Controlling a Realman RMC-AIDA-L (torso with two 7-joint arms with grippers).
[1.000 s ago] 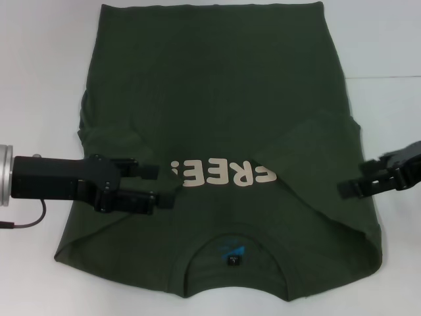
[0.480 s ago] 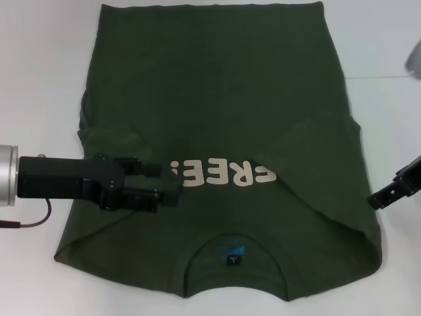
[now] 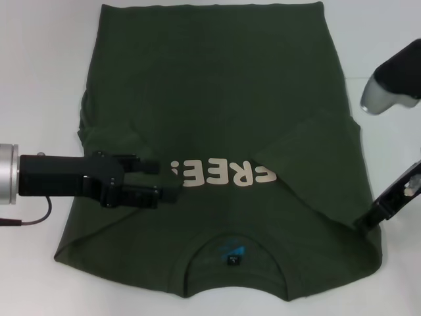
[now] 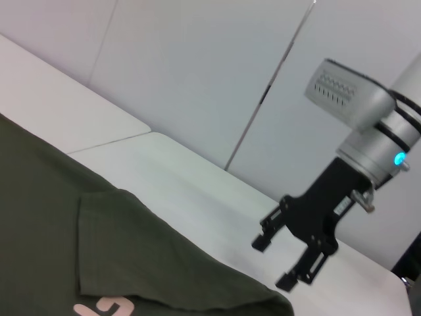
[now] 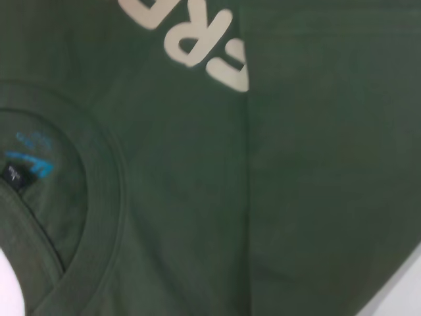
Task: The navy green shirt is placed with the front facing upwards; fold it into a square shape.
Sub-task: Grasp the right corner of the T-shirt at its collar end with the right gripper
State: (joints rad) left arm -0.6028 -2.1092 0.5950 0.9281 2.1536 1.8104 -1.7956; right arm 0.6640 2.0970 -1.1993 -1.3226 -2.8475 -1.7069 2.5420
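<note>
The navy green shirt (image 3: 217, 131) lies flat on the white table (image 3: 39, 79), front up, its collar nearest the robot and its hem at the far edge of the head view, just inside the top of the picture. Both sleeves are folded inward over the chest, so the cream lettering (image 3: 220, 174) is partly covered: only a few letters show between the two flaps. A small blue label (image 3: 231, 251) sits inside the round collar. The left gripper (image 3: 168, 181) reaches in over the folded left sleeve and its fingers are spread apart, hovering above the shirt at the edge of the lettering and holding nothing. A thin cable (image 3: 29, 220) trails from that arm near the left border. The right gripper (image 4: 286, 260) is at the shirt's right edge near the shoulder; in the head view its black fingers and part of the arm's housing show, the rest cut off by the frame, and the left wrist view shows it from across the table with its two fingers spread apart and nothing between them. The right wrist view shows only shirt cloth, collar and part of the lettering, with none of its own fingers.
</note>
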